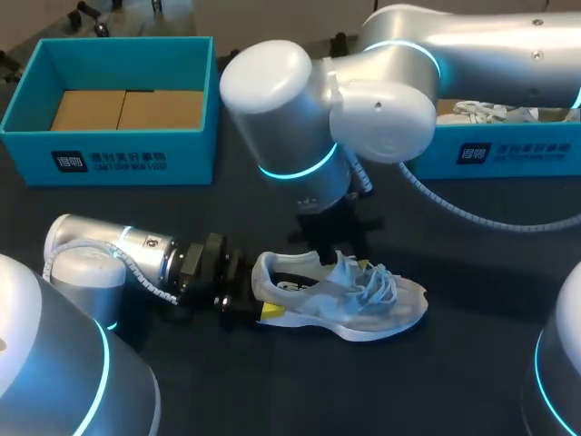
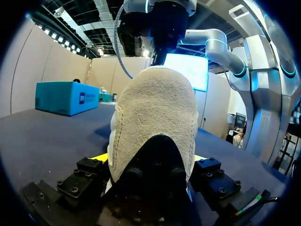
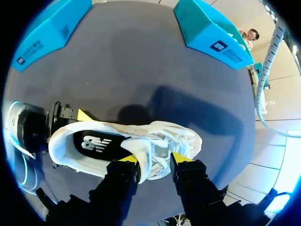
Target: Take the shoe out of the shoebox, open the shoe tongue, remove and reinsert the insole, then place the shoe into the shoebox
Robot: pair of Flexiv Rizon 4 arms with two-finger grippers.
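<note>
Head view: the shoe (image 1: 349, 304) sits on the dark table (image 1: 300, 391), outside the blue boxes (image 1: 109, 159). The left gripper (image 1: 257, 295) clamps its heel from both sides. The right gripper (image 3: 154, 160), above the shoe, pinches the tongue and laces between its fingers.

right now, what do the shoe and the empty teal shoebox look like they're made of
The shoe: heel looks like pale suede or brushed fabric, matte, with a fuzzy nap and stitched seam; upper seems light textile with fabric laces. The shoebox: probably cardboard, matte teal walls with crisp folded edges and a plain brown floor.
</note>
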